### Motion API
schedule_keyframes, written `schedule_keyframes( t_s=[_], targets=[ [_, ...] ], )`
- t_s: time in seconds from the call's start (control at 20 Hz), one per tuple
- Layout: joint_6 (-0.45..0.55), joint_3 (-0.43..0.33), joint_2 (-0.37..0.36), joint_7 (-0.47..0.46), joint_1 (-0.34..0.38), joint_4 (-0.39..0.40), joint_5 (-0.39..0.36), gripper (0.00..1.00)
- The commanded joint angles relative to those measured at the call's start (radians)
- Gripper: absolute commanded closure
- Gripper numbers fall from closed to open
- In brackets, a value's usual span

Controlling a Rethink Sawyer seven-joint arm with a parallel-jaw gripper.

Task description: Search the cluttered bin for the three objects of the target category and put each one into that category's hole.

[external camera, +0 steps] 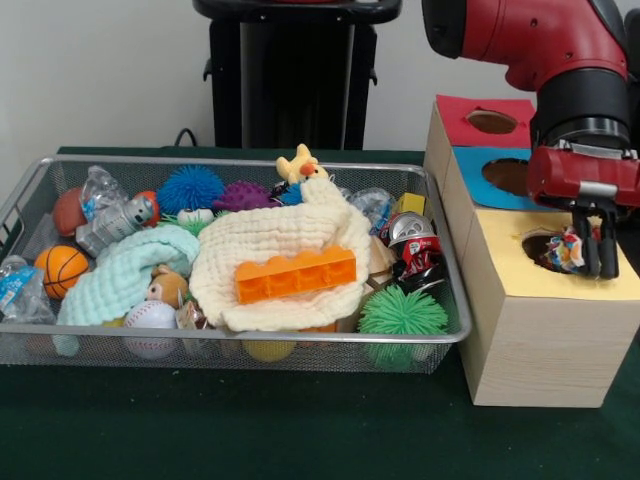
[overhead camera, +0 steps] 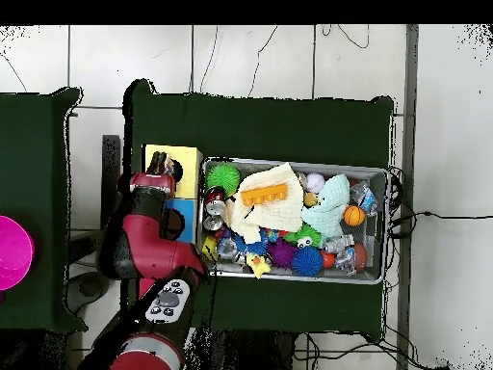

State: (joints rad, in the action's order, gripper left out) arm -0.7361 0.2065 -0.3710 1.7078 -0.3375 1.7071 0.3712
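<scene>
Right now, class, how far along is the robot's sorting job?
Done: cannot be told; the red and blue holes show nothing inside. In hand: the gripper is at the yellow hole with a crumpled, multicoloured item at its mouth, seemingly being dropped in. Left: the bin is full, with a crushed can among balls and cloths.

Red arm [external camera: 560, 45] bent downward, jaws closed on something colourful.
</scene>
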Motion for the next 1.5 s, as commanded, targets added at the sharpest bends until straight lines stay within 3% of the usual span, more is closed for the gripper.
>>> schedule_keyframes(
  t_s=[0.05,0.5,0.8,1.5],
  targets=[
    [0.14,-0.056,0.004,0.165,-0.016,0.06,0.042,1.0],
    [0.107,-0.033,0.021,0.144,-0.012,0.052,-0.005,1.0],
    [0.071,-0.024,0.02,0.144,0.016,0.036,-0.075,1.0],
    [0.105,-0.055,-0.014,0.166,0.132,0.026,-0.264,1.0]
  ],
)
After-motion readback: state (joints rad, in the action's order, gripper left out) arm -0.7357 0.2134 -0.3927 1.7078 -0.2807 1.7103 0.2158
